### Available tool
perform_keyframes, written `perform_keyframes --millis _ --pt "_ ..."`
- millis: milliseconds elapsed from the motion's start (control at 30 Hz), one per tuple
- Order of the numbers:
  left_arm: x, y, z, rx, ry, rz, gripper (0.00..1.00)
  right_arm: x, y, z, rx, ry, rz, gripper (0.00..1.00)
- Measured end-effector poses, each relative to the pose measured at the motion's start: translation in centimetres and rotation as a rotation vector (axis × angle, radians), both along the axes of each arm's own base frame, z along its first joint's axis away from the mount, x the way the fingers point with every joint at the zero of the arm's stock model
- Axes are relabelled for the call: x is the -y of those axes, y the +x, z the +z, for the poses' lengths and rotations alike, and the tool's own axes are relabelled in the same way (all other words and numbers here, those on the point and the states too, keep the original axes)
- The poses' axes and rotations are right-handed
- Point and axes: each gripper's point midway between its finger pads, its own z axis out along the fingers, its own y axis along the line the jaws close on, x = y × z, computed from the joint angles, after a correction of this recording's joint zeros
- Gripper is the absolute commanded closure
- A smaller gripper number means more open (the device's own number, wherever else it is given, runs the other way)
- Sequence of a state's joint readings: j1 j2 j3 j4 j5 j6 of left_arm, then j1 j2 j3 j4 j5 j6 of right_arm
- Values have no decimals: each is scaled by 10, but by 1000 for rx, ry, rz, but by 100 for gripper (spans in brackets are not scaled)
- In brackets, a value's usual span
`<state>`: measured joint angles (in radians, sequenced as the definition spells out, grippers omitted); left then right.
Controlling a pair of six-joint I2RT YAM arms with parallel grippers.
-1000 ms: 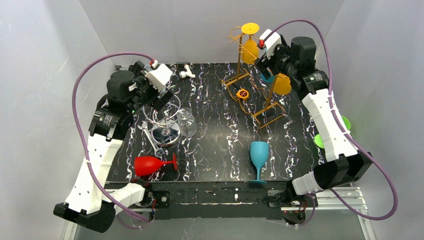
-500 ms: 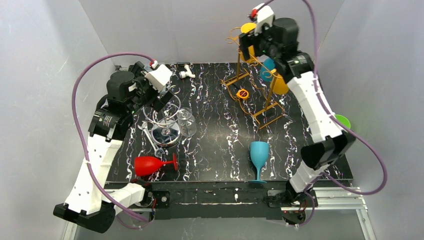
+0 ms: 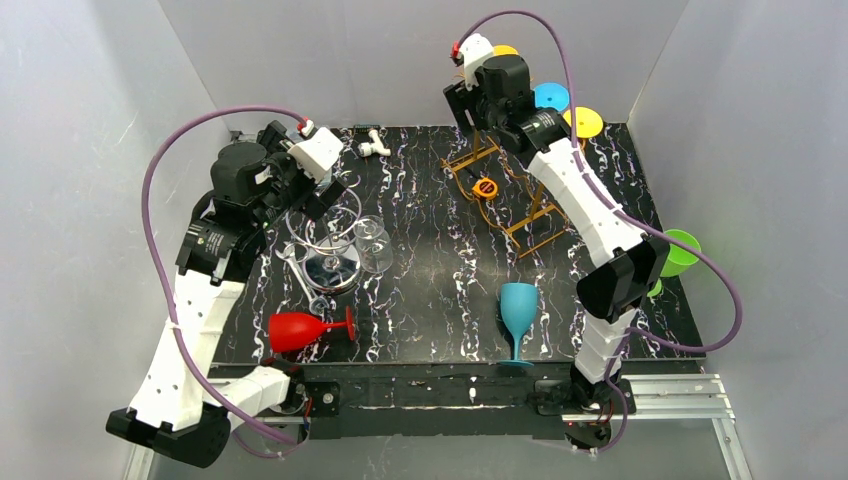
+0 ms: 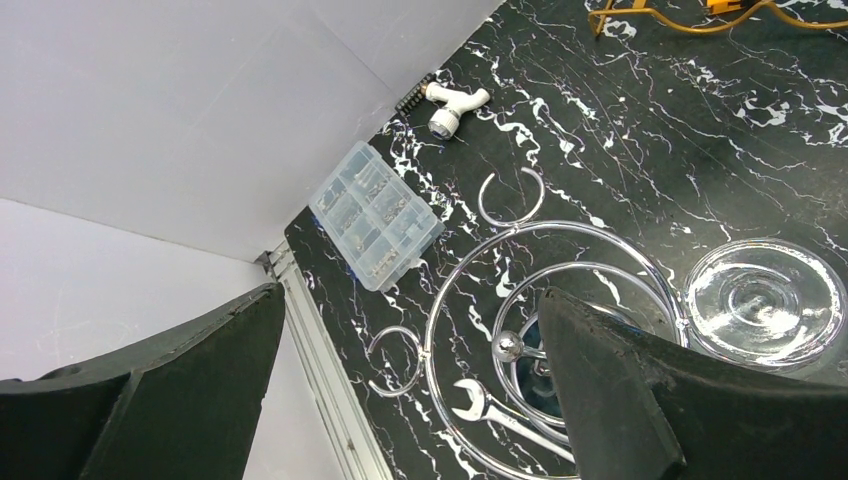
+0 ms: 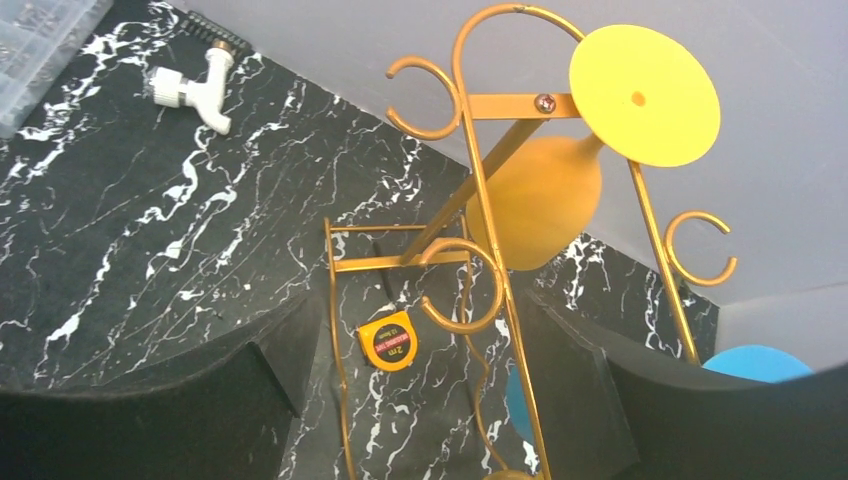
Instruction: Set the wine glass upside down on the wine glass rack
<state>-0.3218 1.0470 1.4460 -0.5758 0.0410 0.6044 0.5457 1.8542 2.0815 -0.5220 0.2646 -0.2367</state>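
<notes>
The gold wine glass rack (image 3: 500, 190) stands at the back right of the table. A yellow wine glass (image 5: 545, 200) hangs upside down on it, its foot (image 5: 645, 95) on top. A blue foot (image 3: 551, 96) and another yellow foot (image 3: 587, 122) also show on the rack. My right gripper (image 3: 460, 100) hovers above the rack's left end, open and empty (image 5: 425, 390); a gold hook (image 5: 465, 290) shows between its fingers. A teal wine glass (image 3: 518, 310) lies on its side at the front. My left gripper (image 3: 335, 190) is open over a chrome rack (image 4: 560, 290).
A red glass (image 3: 300, 330) lies on its side at the front left. A clear glass (image 3: 372, 240) sits by the chrome rack, with a wrench (image 4: 500, 410) beneath. A tape measure (image 5: 392, 340), a white fitting (image 5: 195, 90), a plastic box (image 4: 375, 215) and green glasses (image 3: 680, 250) are also around.
My right arm has swung left from beside the hanging glasses to above the gold rack's left end. The left arm has not moved.
</notes>
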Motion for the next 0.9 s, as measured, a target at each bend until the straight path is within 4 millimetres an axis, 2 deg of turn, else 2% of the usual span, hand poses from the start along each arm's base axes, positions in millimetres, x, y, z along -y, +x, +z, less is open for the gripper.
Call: perform_keyframes --millis 133,233,367,533,700,800,900 --pt "0 -1 1 3 1 0 2 5 1 1 12 -18 -35 25" --pt "0 -1 1 4 1 -1 2 8 4 0 21 -23 -60 32" --pt "0 -1 1 5 3 -1 2 10 6 -11 12 -38 -72 44" --pt "-1 -2 3 14 10 -4 2 11 13 -17 32 -56 -65 53" --pt "-3 -4 6 28 16 -7 2 11 10 -15 79 -66 33 55" --pt "-3 -4 7 31 18 -8 2 12 4 -14 86 -48 143 68" --pt "-3 -4 7 33 22 -9 2 23 5 -9 79 6 245 70"
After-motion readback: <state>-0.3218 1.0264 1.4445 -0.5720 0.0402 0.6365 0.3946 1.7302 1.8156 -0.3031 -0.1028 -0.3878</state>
